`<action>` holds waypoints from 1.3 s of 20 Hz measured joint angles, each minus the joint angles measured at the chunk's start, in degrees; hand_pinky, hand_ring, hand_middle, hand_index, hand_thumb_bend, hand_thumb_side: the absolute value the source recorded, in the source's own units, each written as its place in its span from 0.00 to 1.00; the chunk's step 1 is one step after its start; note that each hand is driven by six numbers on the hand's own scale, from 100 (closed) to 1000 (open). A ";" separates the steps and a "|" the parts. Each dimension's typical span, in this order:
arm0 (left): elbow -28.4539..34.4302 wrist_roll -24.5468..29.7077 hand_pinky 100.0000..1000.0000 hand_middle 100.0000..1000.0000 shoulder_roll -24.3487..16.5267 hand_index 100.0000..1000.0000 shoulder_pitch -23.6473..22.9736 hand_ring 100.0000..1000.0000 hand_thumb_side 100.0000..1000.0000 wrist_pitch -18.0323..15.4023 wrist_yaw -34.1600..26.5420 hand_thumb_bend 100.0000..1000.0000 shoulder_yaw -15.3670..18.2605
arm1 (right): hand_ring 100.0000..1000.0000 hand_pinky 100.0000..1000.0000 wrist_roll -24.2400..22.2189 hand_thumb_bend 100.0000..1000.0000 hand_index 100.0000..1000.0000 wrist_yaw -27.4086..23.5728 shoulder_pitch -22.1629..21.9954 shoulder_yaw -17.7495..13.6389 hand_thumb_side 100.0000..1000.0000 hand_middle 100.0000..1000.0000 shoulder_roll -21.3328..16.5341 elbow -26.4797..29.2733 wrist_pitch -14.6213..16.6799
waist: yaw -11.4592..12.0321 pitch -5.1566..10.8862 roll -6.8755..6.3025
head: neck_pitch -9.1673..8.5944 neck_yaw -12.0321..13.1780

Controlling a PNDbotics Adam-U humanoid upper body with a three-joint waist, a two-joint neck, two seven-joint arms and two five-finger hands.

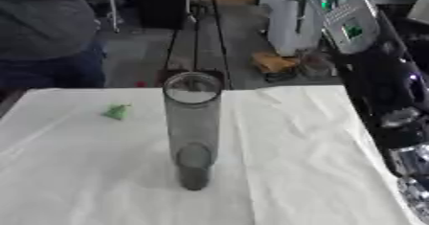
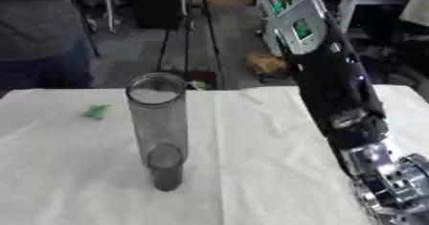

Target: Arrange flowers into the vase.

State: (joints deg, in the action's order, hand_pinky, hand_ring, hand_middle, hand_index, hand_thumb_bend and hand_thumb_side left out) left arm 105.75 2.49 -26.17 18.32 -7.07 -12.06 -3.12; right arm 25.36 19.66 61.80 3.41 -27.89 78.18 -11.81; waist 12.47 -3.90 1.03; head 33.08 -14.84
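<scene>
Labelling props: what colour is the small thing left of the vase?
Green, clearest in the left eye view.

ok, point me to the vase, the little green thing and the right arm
vase (image 1: 193, 123), left eye view, middle of its clear wall.
green thing (image 1: 117, 111), left eye view, its centre, on the cloth left of the vase.
right arm (image 2: 335, 90), right eye view, black forearm section.

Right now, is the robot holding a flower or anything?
It cannot be told. Only the right arm shows, its hand hidden below the picture's edge. The vase stands untouched, with no flower in it.
</scene>
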 measured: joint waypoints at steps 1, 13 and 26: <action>0.00 0.01 0.52 0.61 0.01 0.67 0.07 0.45 0.81 0.00 -0.01 1.00 -0.10 | 0.00 0.00 0.45 0.00 0.05 -1.13 0.00 0.00 0.95 0.00 0.21 0.30 0.09 | 0.29 0.03 -0.06 | 0.00 -0.08; -0.02 0.43 0.52 0.60 1.49 0.67 0.89 0.44 0.81 0.08 -0.52 1.00 -0.55 | 0.00 0.00 5.31 0.00 0.05 -10.86 -0.33 -0.21 0.95 0.00 3.61 2.32 2.60 | 3.25 -0.39 -0.62 | -0.51 -1.28; -0.54 0.51 0.52 0.60 1.98 0.67 1.11 0.44 0.81 0.02 -0.55 1.00 -0.74 | 0.00 0.00 4.82 0.00 0.05 -15.72 -2.32 1.74 0.95 0.00 6.73 6.94 2.13 | 3.43 -0.75 -0.65 | -0.51 -1.48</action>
State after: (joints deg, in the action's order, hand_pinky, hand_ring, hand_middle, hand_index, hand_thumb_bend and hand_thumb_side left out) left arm 105.20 3.00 -24.19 19.43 -7.05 -12.61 -3.86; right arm 30.18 3.93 59.48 5.15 -21.16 85.12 -9.68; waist 15.90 -4.65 0.38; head 32.56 -16.32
